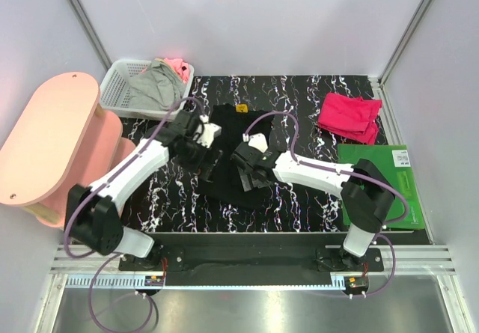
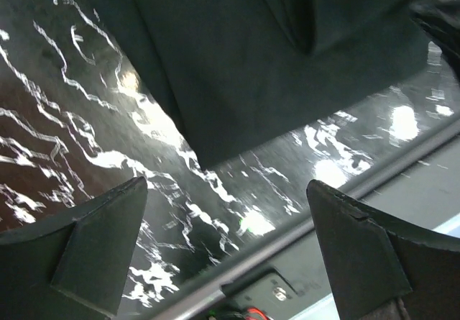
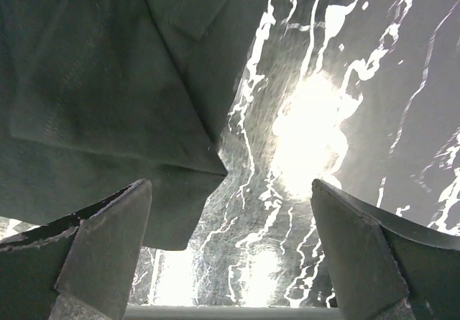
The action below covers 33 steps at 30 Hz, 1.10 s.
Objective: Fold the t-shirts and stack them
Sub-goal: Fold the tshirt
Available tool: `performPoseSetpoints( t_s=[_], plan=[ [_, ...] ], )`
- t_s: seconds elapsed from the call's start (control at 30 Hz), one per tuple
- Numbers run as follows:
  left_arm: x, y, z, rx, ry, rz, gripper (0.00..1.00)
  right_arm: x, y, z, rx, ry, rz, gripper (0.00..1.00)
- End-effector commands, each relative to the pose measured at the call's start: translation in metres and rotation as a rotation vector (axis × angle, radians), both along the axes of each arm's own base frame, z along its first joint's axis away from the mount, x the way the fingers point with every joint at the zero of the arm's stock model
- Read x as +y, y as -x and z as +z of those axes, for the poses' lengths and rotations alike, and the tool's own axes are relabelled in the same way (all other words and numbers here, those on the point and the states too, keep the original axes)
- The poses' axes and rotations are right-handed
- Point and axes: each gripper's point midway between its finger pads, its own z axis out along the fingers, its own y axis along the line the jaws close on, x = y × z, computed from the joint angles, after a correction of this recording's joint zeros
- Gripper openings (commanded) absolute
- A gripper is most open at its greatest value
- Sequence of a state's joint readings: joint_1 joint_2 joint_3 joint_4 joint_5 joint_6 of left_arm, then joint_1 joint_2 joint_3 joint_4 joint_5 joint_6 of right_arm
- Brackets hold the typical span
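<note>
Both left gripper (image 2: pixel 224 187) and right gripper (image 3: pixel 231 183) agape, empty, at black t-shirt (image 1: pixel 227 122) edges.

Bare marbled tabletop (image 1: pixel 310 97) lies open between the black t-shirt (image 1: pixel 228 127) in the middle and the crimson t-shirt (image 1: pixel 349 116) far right; a gripper could pass there. The left arm (image 1: pixel 138 162) and right arm (image 1: pixel 310 171) slant in over the black cloth, crowding the centre. The white basket (image 1: pixel 142 86) blocks the far left corner, the pink stool (image 1: pixel 49 142) the left side, the green board (image 1: pixel 378 187) the near right.
</note>
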<state>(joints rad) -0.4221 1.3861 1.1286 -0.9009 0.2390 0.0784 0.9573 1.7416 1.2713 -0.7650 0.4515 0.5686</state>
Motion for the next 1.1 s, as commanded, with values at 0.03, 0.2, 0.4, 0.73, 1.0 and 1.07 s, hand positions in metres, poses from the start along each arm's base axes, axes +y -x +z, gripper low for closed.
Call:
performPoseSetpoints(
  t_s=[0.03,0.2,0.4,0.73,1.0,1.07],
  plan=[
    [0.000,-0.033,-0.035,-0.098,-0.165,-0.025,0.99,0.023,-0.001,-0.002,-0.026,-0.112,-0.033,1.00],
    [0.024,-0.035,-0.077,-0.093,-0.324,-0.078,0.99,0.034,-0.003,-0.020,-0.005,-0.110,-0.027,1.00],
    [0.042,-0.034,-0.105,-0.128,-0.407,-0.102,0.99,0.045,-0.011,-0.035,0.004,-0.106,-0.039,1.00],
    [0.053,-0.022,-0.117,-0.136,-0.429,-0.125,0.99,0.038,-0.041,-0.032,-0.045,-0.097,-0.109,1.00],
    [0.057,-0.005,-0.120,-0.123,-0.406,-0.144,0.99,0.007,-0.088,-0.018,-0.103,-0.063,-0.168,0.99],
    [0.058,-0.002,-0.120,-0.132,-0.410,-0.156,0.99,-0.001,-0.096,-0.015,-0.112,-0.053,-0.180,1.00]
  ],
)
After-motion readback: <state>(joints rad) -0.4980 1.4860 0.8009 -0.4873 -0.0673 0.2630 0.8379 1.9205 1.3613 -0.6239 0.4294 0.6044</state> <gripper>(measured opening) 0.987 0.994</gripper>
